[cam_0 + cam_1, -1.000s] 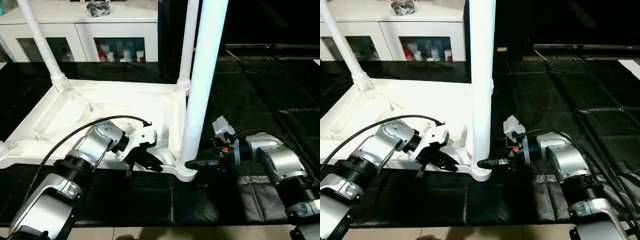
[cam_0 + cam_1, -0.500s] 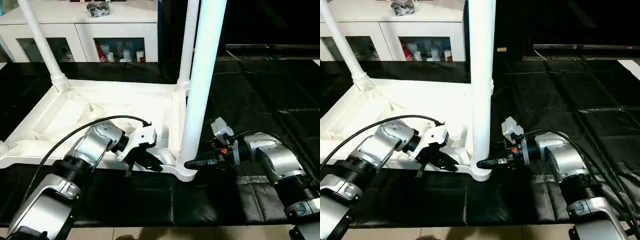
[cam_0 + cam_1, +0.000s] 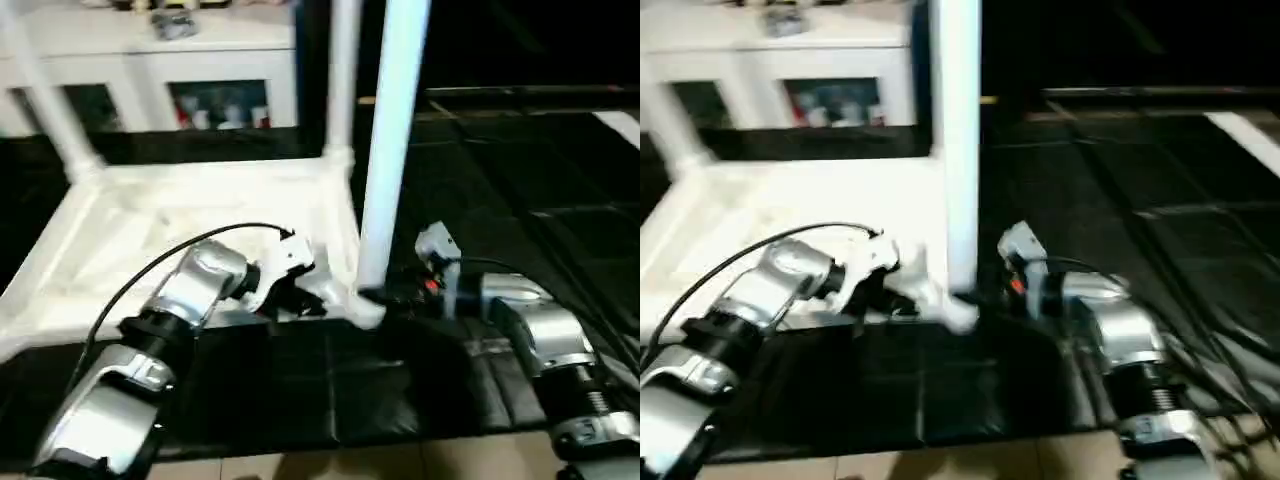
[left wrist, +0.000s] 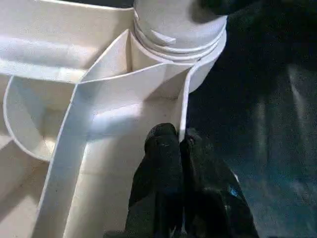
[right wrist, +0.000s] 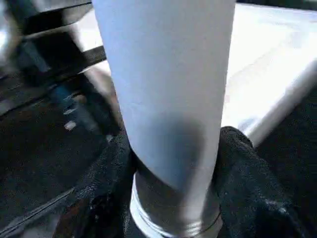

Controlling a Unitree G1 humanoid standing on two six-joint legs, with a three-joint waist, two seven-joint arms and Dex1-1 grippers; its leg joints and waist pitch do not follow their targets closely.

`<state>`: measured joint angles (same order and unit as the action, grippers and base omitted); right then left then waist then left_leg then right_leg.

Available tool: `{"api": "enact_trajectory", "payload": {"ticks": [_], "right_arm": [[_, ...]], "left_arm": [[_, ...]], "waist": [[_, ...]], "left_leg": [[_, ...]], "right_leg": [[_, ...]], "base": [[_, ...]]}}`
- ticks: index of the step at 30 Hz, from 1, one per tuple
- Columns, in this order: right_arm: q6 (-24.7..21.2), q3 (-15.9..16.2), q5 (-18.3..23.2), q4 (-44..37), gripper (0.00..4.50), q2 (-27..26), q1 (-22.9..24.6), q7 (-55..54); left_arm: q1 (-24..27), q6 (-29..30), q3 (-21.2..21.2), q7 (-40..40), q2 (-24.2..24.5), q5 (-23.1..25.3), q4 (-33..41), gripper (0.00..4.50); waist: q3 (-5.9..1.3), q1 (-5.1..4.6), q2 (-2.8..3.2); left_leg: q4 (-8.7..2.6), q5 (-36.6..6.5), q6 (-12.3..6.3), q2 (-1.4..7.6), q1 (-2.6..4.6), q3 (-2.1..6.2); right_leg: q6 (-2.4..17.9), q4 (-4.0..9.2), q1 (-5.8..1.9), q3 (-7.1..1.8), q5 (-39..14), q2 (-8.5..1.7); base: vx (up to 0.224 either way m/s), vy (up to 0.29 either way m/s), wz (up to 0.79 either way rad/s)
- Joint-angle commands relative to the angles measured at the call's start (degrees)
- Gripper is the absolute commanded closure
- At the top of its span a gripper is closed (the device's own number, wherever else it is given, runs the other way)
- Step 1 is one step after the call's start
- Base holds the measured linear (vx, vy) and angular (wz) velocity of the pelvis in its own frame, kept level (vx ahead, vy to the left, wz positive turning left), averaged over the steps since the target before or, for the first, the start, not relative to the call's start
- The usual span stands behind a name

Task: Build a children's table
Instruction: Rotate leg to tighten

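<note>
Left wrist view: left claw (image 4: pixel 181 144) pinching tabletop rim (image 4: pixel 184 106)

My head views are smeared, so the items behind the cabinet (image 3: pixel 150 75) doors are just coloured blobs to me. The near leg (image 3: pixel 392 150) and the far legs run off the top edge, and I can't see their ends. The right gripper (image 3: pixel 385 296) tips blur into the dark mat (image 3: pixel 500 200) by the corner socket (image 4: pixel 181 34).
</note>
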<state>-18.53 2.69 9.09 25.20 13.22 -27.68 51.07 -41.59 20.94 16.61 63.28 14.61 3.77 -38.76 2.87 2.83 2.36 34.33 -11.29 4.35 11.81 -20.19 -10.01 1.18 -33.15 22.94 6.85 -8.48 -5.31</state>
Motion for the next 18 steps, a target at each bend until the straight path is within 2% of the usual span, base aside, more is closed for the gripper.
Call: {"api": "enact_trajectory", "payload": {"ticks": [1,3,4,6,8,9,11,13,18], "right_arm": [[-2.4,3.0,0.4,2.9,2.51,-7.6,-2.5,-7.4],[-2.0,1.8,-0.7,5.2,2.51,-11.2,-4.4,-13.8],[-1.6,1.6,-1.0,5.9,2.51,-12.0,-4.9,-15.2],[-1.4,1.6,-1.4,6.3,2.51,-12.7,-5.4,-16.6],[-0.7,2.2,-2.8,6.9,2.51,-13.6,-6.0,-18.4],[-0.6,1.8,-2.0,6.6,2.51,-13.9,-5.8,-17.5],[-1.0,0.5,-0.9,6.1,1.99,-14.4,-5.5,-17.0],[-1.0,0.2,-0.8,5.9,1.83,-14.2,-5.3,-16.6],[0.3,0.8,-0.5,4.1,1.43,-11.0,-3.5,-12.4]], "left_arm": [[-3.6,2.0,-1.6,-5.9,-6.3,-3.0,0.7,4.50],[-4.6,3.0,-3.6,-11.8,-8.5,-2.8,-0.8,4.50],[-4.9,3.2,-4.1,-13.4,-9.0,-2.8,-1.2,4.50],[-5.1,3.4,-4.7,-14.9,-9.6,-2.7,-1.4,4.50],[-5.1,3.9,-5.5,-16.8,-10.4,-2.6,-1.2,4.50],[-4.8,3.8,-5.4,-16.4,-10.4,-2.7,-0.7,4.50],[-4.4,3.7,-5.2,-15.6,-10.2,-2.5,-0.2,4.50],[-4.2,3.3,-4.9,-14.8,-9.8,-2.5,0.2,4.50],[-2.9,1.8,-3.5,-9.8,-7.6,-2.6,1.8,4.50]], "waist": [[-3.70,-0.17,-0.46],[-3.80,-1.03,-0.31],[-3.84,-1.19,-0.47],[-3.95,-1.32,-0.43],[-4.12,-1.32,-0.60],[-4.16,-1.27,-0.59],[-4.26,-1.06,-0.64],[-4.24,-0.94,-0.59],[-4.14,-0.86,-0.57]], "left_leg": [[-4.05,-12.2,-1.28,0.47,-0.29,0.60],[-4.03,-12.0,-1.35,0.39,-0.55,0.83],[-4.03,-11.8,-1.61,0.35,-0.65,0.83],[-3.90,-11.4,-2.36,0.40,-0.28,0.64],[-3.86,-9.7,-3.52,0.48,-0.50,0.56],[-3.84,-9.1,-3.76,0.47,-0.50,0.53],[-3.79,-7.7,-4.82,0.59,-0.48,0.42],[-3.84,-7.1,-5.34,0.66,-0.48,0.38],[-3.92,-8.4,-5.32,0.76,-0.38,0.34]], "right_leg": [[6.4,5.28,-3.23,-1.99,-28.0,-3.29],[6.4,5.15,-3.43,-1.79,-27.2,-3.24],[6.4,5.16,-3.52,-1.80,-26.8,-3.20],[7.4,5.12,-3.20,-2.05,-24.6,-3.17],[8.9,4.52,-3.39,-2.24,-21.0,-3.13],[9.2,4.47,-3.45,-2.24,-20.1,-3.08],[10.5,4.07,-3.54,-2.46,-17.1,-3.13],[11.1,3.93,-3.57,-2.55,-15.9,-3.19],[11.2,3.98,-3.60,-2.64,-16.2,-3.22]], "base": [[0.000,0.000,0.00],[0.000,0.000,0.00],[0.000,0.000,0.00],[0.000,0.000,0.00],[0.000,0.000,0.00],[0.000,0.000,0.00],[0.000,0.000,0.00],[0.000,0.000,0.00],[0.000,0.000,0.00]]}}
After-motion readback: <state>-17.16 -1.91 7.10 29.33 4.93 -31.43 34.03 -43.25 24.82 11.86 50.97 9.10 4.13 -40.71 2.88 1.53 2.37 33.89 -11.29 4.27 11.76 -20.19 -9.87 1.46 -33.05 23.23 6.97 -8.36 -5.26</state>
